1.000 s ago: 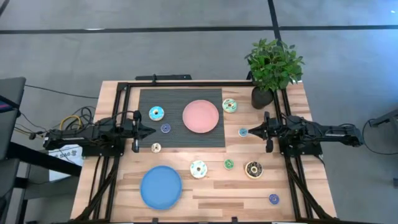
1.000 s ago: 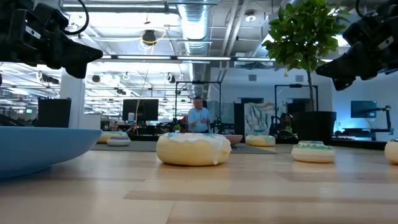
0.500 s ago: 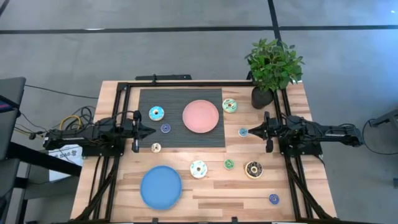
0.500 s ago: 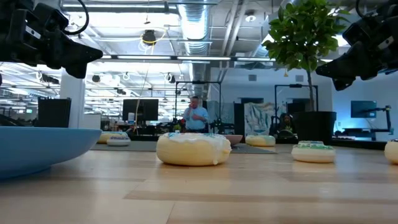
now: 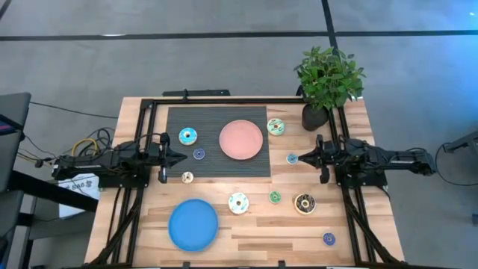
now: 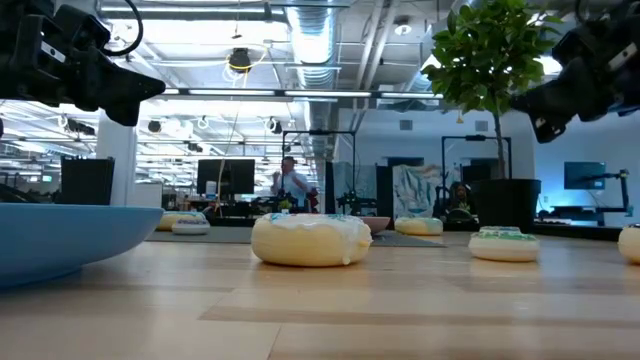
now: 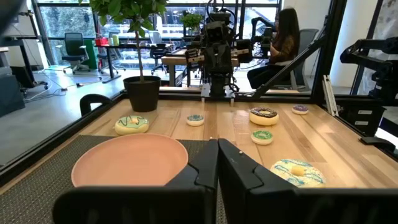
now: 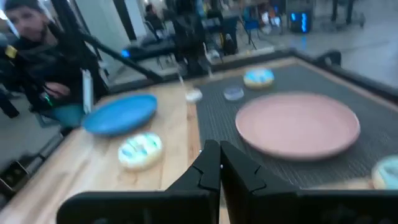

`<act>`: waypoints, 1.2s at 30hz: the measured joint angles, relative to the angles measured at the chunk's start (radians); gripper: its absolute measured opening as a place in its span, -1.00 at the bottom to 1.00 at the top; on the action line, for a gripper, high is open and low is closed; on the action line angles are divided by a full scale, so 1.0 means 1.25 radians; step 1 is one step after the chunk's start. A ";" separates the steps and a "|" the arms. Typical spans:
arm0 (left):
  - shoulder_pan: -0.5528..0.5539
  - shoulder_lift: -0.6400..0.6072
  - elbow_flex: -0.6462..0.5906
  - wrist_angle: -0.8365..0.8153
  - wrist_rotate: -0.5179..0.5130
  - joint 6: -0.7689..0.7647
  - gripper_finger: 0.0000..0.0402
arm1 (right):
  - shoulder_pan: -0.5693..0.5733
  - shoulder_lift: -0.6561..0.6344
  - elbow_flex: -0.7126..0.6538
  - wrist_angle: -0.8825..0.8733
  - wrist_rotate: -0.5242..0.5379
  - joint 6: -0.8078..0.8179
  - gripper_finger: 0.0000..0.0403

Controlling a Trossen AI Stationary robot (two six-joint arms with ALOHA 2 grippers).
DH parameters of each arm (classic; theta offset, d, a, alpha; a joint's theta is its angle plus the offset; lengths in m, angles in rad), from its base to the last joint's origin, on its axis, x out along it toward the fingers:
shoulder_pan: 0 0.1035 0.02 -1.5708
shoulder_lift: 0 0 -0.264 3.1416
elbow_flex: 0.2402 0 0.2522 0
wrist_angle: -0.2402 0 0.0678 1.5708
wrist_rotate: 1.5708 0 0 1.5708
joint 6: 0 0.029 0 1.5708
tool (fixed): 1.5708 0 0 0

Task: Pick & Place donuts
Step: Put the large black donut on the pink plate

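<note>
Donuts scattered mid-frame, none held; left gripper at centre-left, right gripper at centre-right, both jaws closed, empty.

The table is light wood with stripes. The mat is dark grey. One plate is pink and the other plate is blue. The donuts have light blue, green, brown, purple and cream icing. The plant is green in a black pot. Both arms are black.
</note>
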 joint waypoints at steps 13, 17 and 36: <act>0.000 0.000 0.000 0.000 0.000 0.000 -1.00 | 0.125 0.194 0.214 -0.090 0.144 -0.063 -1.00; 0.000 0.000 0.000 0.000 0.000 0.000 -1.00 | 0.178 0.331 0.328 -0.198 0.195 -0.053 -1.00; 0.000 0.000 0.000 0.000 0.000 0.000 -1.00 | 0.365 0.908 0.827 -0.776 0.207 0.319 -1.00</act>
